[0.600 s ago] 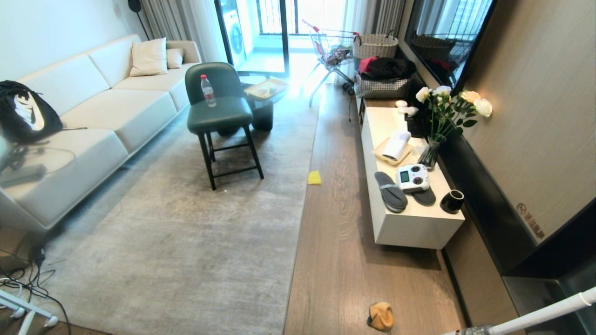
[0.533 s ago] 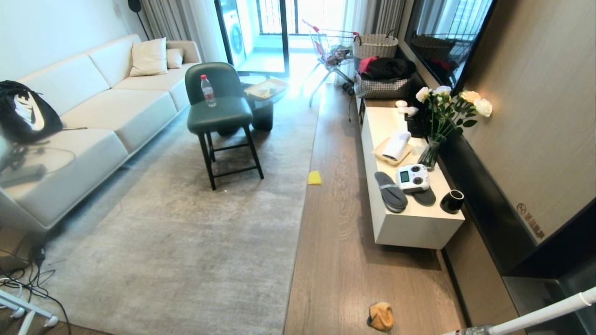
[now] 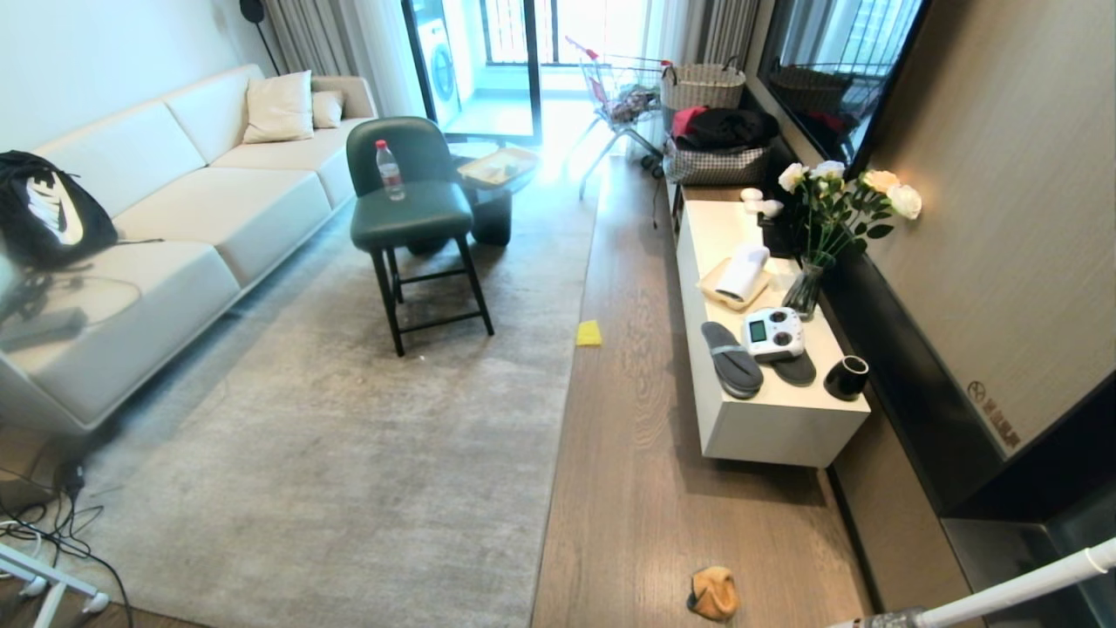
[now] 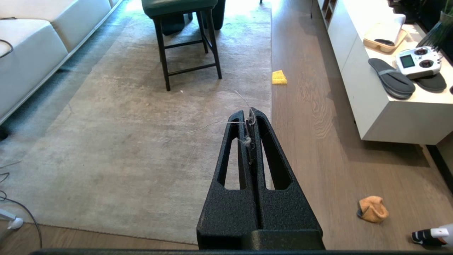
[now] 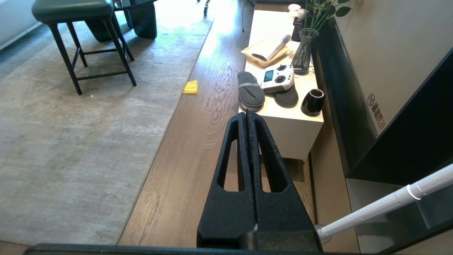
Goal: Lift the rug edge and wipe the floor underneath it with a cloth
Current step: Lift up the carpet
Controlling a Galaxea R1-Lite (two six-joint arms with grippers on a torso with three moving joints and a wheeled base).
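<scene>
The pale grey-beige rug (image 3: 349,453) lies flat on the grey-brown plank floor (image 3: 645,488). The rug edge (image 3: 555,436) runs straight away from me beside the bare planks. A small fluffy orange cloth (image 3: 714,593) lies crumpled on the floor near me, right of the rug, and the left wrist view also has the cloth (image 4: 372,209). My left gripper (image 4: 247,115) hangs high over the rug's right border, shut, with only pale lint threads caught at its tips. My right gripper (image 5: 246,115) hangs over the planks, shut and empty. Neither arm appears in the head view.
A green stool (image 3: 418,209) stands on the rug's far part. A flat yellow square (image 3: 588,332) lies at the rug's border. A low white cabinet (image 3: 767,436) lines the right wall, a sofa (image 3: 174,218) the left. A white pole (image 3: 1029,584) slants at near right; cables (image 3: 52,523) lie near left.
</scene>
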